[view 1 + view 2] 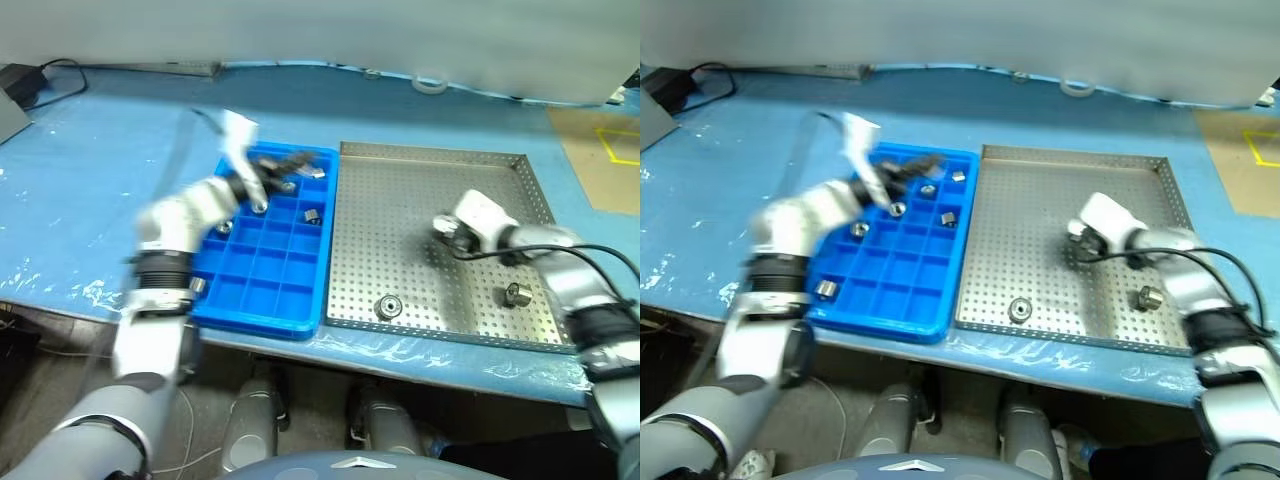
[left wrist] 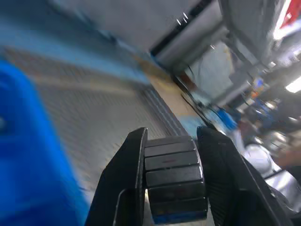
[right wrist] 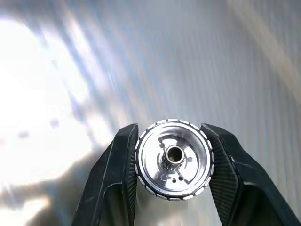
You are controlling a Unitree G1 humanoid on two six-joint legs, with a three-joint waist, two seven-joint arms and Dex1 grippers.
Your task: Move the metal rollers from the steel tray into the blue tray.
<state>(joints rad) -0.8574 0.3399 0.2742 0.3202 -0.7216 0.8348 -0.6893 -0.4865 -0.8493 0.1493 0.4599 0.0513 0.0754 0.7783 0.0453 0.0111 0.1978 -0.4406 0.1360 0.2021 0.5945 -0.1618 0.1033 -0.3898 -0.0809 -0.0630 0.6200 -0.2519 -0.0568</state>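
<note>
A roller was clamped in the R gripper above the steel tray. L gripper, narrow & holding a part, was over the blue tray. Two rollers lay loose; a slip en route was judged possible.

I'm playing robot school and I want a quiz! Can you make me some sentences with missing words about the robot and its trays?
1. The right gripper is shut on a metal ____.
2. Two rollers lie loose on the floor of the ____ tray.
3. The left gripper is over the ____ tray.
4. The steel tray lies on the robot's ____ side of the blue tray.

Missing words: roller; steel; blue; right
</note>
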